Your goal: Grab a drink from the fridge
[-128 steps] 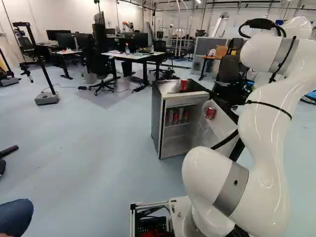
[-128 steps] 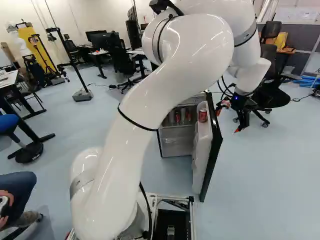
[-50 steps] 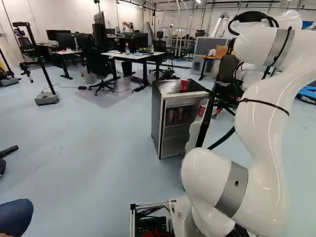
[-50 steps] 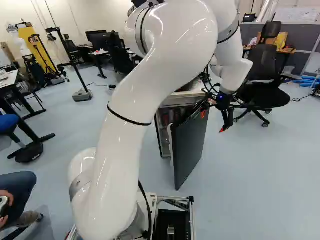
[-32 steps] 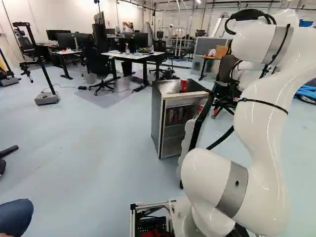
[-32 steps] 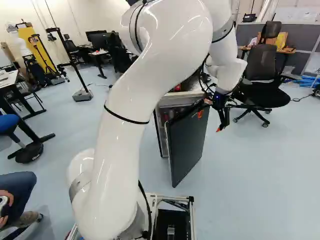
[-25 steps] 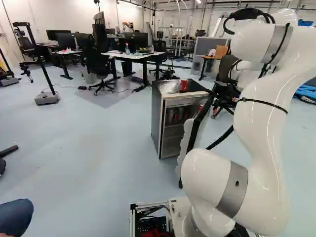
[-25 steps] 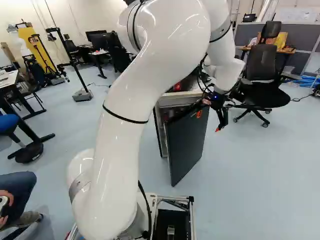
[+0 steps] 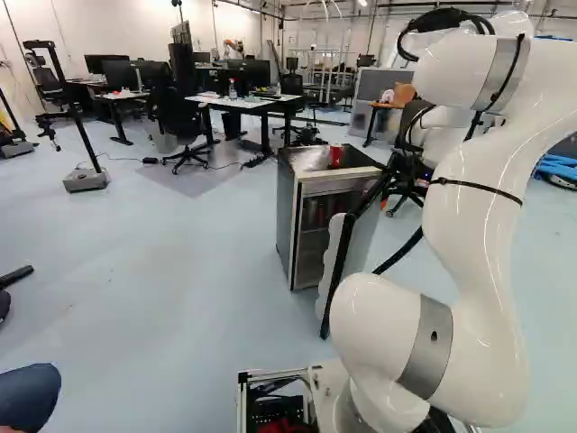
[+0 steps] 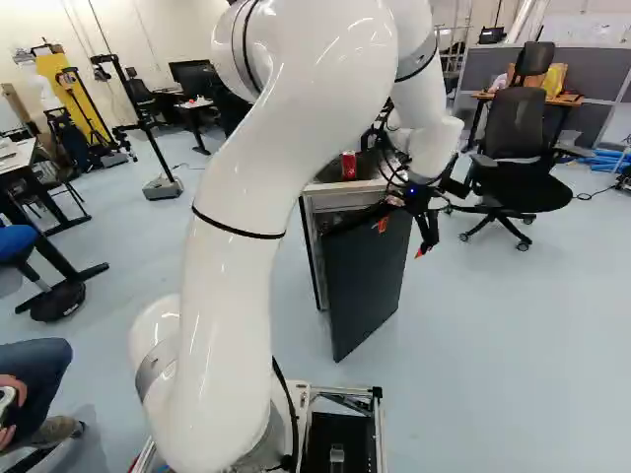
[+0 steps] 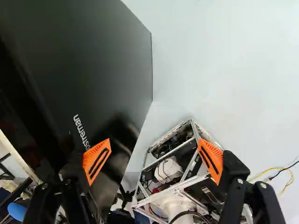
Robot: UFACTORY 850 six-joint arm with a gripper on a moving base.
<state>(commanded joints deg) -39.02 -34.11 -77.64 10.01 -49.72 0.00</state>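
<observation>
- Swung further toward shut since before, the fridge door (image 10: 365,281) turns its dark outer face to the base; the arm (image 10: 286,128) and its gripper (image 10: 401,239) have shifted leftward in the right base view.
- Nearest, the mobile base (image 10: 379,424) sits at the lower middle of that view, unmoved.
- Fingers (image 11: 96,161) spread wide, grasping nothing: one over the door's outer face, the other past its edge. Whether they touch it, I can't tell.
- Right of centre in the left base view, the fridge (image 9: 287,216) stands partly open behind its door.
- Drink cans (image 9: 313,212) show dimly on its upper shelf.
- One red can (image 9: 335,156) stands on the fridge top.
- Black office chair (image 10: 518,168), upper right of the right base view.
- Farther off, a worktop (image 9: 236,101) carries monitors, upper left of the left base view.
</observation>
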